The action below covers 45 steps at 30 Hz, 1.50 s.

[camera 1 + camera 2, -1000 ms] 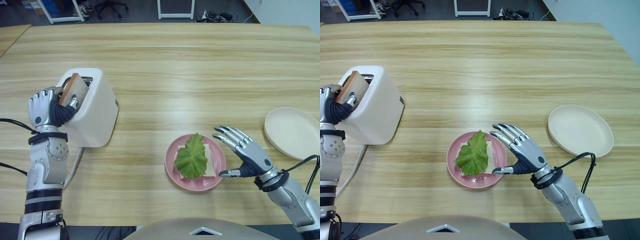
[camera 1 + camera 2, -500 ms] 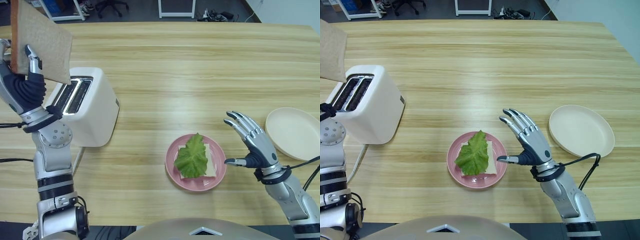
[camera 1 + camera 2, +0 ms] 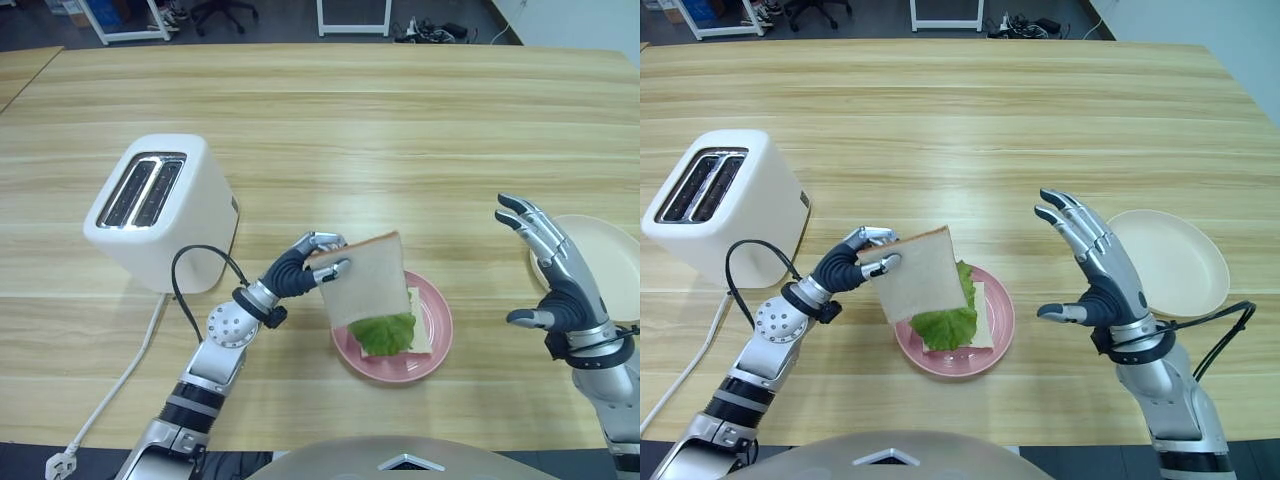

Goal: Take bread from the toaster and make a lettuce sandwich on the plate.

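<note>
The left hand (image 3: 305,270) is gripping the bread (image 3: 362,282) above the pink plate (image 3: 441,335) to cap the lettuce (image 3: 386,333), while the right hand (image 3: 561,288) is waiting beside it, fingers spread and empty.

Bright, even light comes from above and spreads softly over the wooden table (image 3: 400,120), which looks palest across its middle. The toaster (image 3: 190,230) is lit on top and slightly shaded on its near side, with a faint, short shadow at its base. The pink plate (image 3: 445,325) shows a thin dark line under its near rim. The slice of bread (image 3: 360,290) is lit flat. The floor beyond the table is dim.
</note>
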Available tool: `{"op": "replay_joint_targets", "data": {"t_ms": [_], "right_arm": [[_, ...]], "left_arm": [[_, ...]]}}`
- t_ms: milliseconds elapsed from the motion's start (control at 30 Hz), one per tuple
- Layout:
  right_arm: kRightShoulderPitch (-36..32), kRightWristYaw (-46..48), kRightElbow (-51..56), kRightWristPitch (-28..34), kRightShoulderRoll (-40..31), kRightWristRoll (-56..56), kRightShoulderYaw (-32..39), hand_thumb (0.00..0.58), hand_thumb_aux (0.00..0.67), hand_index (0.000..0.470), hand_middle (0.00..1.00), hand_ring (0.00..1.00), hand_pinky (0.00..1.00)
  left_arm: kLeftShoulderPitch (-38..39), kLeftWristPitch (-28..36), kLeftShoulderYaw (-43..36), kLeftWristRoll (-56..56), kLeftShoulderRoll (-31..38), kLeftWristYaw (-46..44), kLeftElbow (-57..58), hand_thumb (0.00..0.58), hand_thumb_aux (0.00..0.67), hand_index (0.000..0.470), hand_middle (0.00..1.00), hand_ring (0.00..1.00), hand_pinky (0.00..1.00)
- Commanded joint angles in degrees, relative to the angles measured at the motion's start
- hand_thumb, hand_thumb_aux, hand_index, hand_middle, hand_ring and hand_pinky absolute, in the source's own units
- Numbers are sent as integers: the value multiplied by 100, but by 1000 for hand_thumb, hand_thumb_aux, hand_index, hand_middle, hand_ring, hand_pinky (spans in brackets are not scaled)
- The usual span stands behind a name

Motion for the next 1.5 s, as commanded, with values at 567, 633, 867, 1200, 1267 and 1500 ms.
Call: {"op": "replay_joint_targets", "data": {"t_ms": [567, 633, 867, 1200, 1267, 1500], "right_arm": [[147, 1886, 34, -81, -107, -446, 1412, 0, 0, 0, 0, 0, 0], [205, 1892, -175, -91, -130, -415, 1274, 0, 0, 0, 0, 0, 0], [261, 2241, -402, -125, -244, -486, 1373, 0, 0, 0, 0, 0, 0], [-155, 2291, 1485, 282, -79, -1485, 2088, 0, 0, 0, 0, 0, 0], [-214, 2230, 1689, 301, -57, -1529, 2193, 0, 0, 0, 0, 0, 0], [-292, 2070, 2150, 274, -63, -1560, 2528, 0, 0, 0, 0, 0, 0]], "left_arm": [[-704, 571, -300, 876, -1230, -421, 1867, 580, 670, 470, 1000, 1000, 1000], [-750, 513, -353, 1249, -1241, -155, 2077, 580, 670, 470, 1000, 1000, 1000], [-873, 356, -587, 2093, -1332, 398, 2624, 580, 670, 470, 1000, 1000, 1000], [-851, 244, -770, 2521, -1354, 782, 2907, 580, 670, 470, 1000, 1000, 1000], [-842, 225, -773, 2519, -1324, 796, 2896, 580, 670, 470, 1000, 1000, 1000], [-736, 134, -795, 2578, -1144, 838, 2592, 580, 670, 470, 1000, 1000, 1000]]}}
